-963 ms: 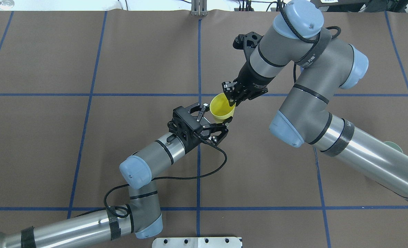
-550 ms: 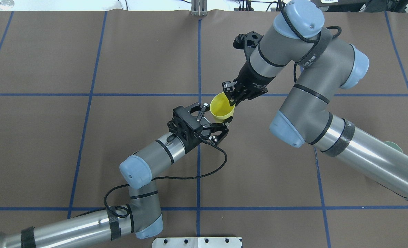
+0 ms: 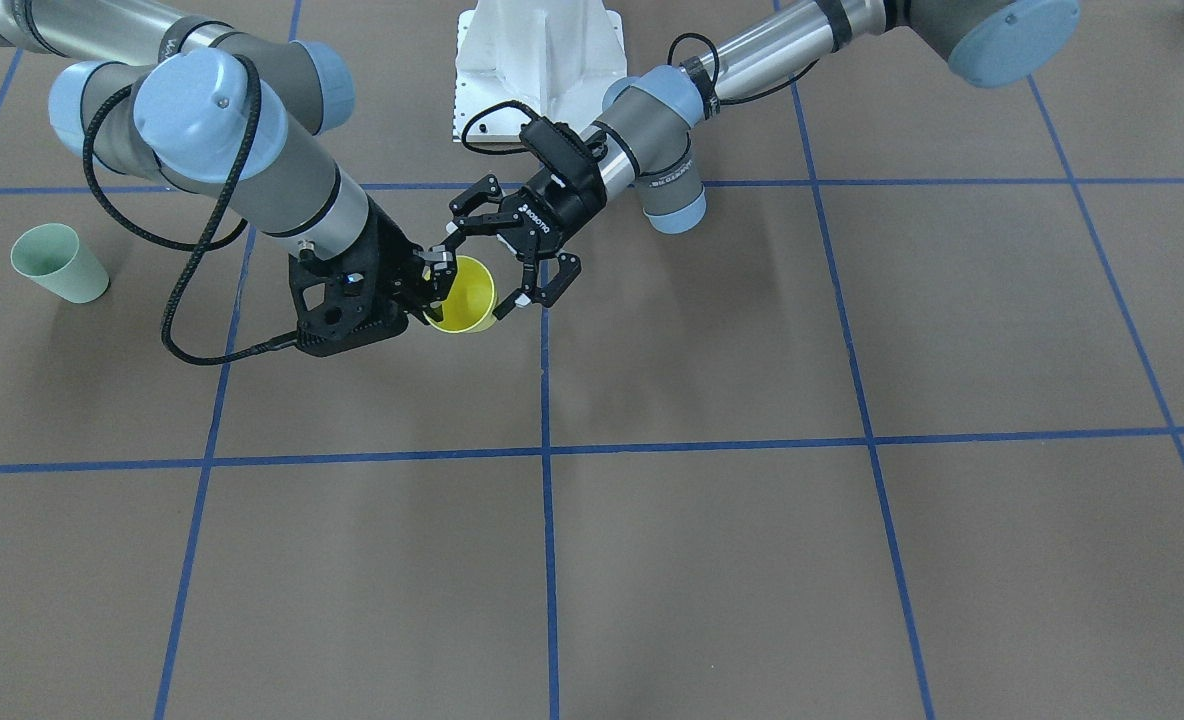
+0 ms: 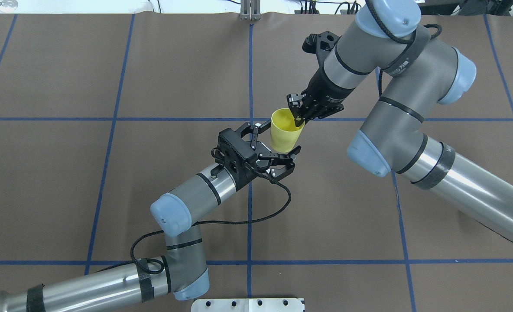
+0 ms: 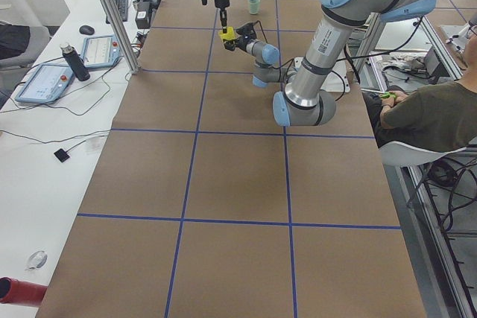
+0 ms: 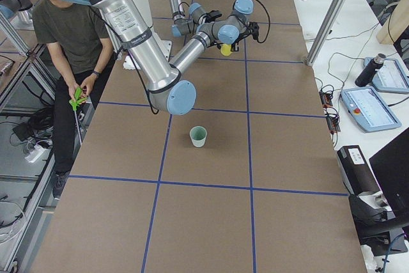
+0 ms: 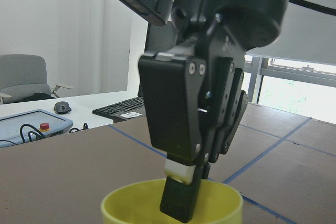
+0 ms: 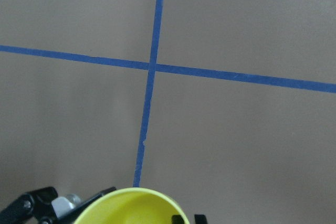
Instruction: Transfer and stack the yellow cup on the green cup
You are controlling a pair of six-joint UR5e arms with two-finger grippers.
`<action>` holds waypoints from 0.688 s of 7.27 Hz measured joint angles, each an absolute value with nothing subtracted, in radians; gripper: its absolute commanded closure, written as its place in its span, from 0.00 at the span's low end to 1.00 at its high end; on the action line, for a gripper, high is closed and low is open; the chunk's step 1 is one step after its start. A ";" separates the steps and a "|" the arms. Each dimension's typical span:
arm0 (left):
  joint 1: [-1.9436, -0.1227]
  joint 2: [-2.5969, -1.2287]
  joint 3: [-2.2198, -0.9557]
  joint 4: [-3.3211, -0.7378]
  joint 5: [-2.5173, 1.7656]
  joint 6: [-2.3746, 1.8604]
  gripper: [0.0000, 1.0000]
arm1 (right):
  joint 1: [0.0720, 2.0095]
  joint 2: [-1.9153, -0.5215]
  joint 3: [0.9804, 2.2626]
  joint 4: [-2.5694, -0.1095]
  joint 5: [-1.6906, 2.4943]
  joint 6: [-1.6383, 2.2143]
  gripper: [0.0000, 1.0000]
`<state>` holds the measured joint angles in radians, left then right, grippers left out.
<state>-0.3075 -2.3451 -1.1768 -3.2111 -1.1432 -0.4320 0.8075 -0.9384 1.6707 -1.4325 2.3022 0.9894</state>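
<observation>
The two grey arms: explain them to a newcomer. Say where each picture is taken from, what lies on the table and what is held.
They are robot arms at a table crossed by blue tape. One camera looks down from behind the robot, one faces it, two watch from the table's ends, one rides on each wrist. The right pincer grips the yellow cup by its rim; the left pincer is open around it. The green cup stands upright, alone.

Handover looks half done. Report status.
Right gripper shut on yellow cup rim. Left gripper open, straddling it. Green cup upright, well apart. Nothing seen between.
</observation>
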 measured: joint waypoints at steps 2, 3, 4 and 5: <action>-0.309 -2.343 -1.184 -3.212 -1.143 -0.435 0.00 | 0.872 -0.971 1.679 -1.433 2.337 0.989 1.00; -0.312 -2.342 -1.189 -3.212 -1.143 -0.435 0.00 | 0.911 -1.018 1.710 -1.435 2.344 0.989 1.00; -0.316 -2.343 -1.194 -3.212 -1.141 -0.435 0.01 | 0.957 -1.091 1.760 -1.437 2.343 0.989 1.00; -0.323 -2.343 -1.197 -3.210 -1.126 -0.455 0.01 | 1.011 -1.170 1.815 -1.438 2.339 0.989 1.00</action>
